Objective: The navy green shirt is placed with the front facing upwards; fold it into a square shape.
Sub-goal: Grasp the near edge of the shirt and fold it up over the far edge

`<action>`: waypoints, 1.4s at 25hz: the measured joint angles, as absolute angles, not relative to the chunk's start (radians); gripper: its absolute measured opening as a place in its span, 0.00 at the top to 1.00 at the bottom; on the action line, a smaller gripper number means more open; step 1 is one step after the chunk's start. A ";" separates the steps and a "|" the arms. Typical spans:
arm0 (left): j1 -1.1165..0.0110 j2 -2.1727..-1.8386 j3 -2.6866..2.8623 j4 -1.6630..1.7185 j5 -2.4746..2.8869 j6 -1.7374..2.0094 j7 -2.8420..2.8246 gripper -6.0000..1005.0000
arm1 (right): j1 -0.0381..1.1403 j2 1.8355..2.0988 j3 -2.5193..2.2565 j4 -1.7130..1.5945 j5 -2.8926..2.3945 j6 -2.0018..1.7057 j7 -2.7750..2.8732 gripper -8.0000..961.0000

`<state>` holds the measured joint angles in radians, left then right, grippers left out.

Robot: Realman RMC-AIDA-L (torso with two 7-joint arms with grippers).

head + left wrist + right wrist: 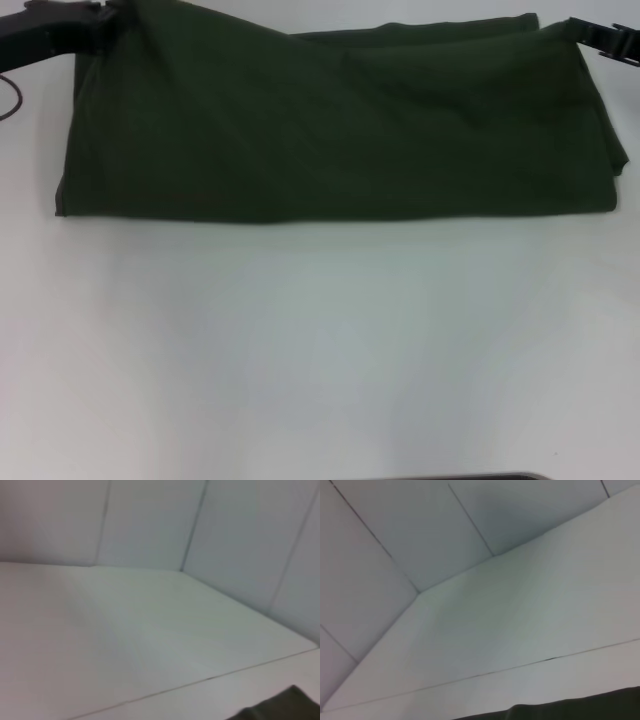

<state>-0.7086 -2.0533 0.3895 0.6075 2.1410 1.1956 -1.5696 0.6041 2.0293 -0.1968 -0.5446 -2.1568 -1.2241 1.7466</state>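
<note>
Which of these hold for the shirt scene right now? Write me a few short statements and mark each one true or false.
1. The navy green shirt lies at the far side of the white table. True.
2. The cream lettering on the shirt faces up in plain sight. False: only plain dark green cloth shows in the head view.
3. The left gripper is at the shirt's far left corner. True.
4. The right gripper is parked at the near table edge. False: it is at the shirt's far right corner.
5. The shirt forms a wide band, broader than deep. True.
</note>
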 joint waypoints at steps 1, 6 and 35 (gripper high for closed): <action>-0.713 -2.056 0.393 0.603 2.141 1.175 -1.569 0.97 | 0.610 2.032 -0.199 -0.544 -2.157 -1.206 1.747 0.97; -0.737 -2.068 0.429 0.576 2.140 1.060 -1.569 0.97 | 0.646 2.042 -0.216 -0.522 -2.157 -1.102 1.745 0.97; -0.761 -2.069 0.483 0.591 2.112 0.858 -1.585 0.97 | 0.719 2.032 -0.269 -0.523 -2.102 -0.990 1.763 0.97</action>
<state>-0.7608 -2.0693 0.4834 0.5914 2.1120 0.8580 -1.5852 0.7187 2.0323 -0.2693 -0.5234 -2.1024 -0.9898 1.7631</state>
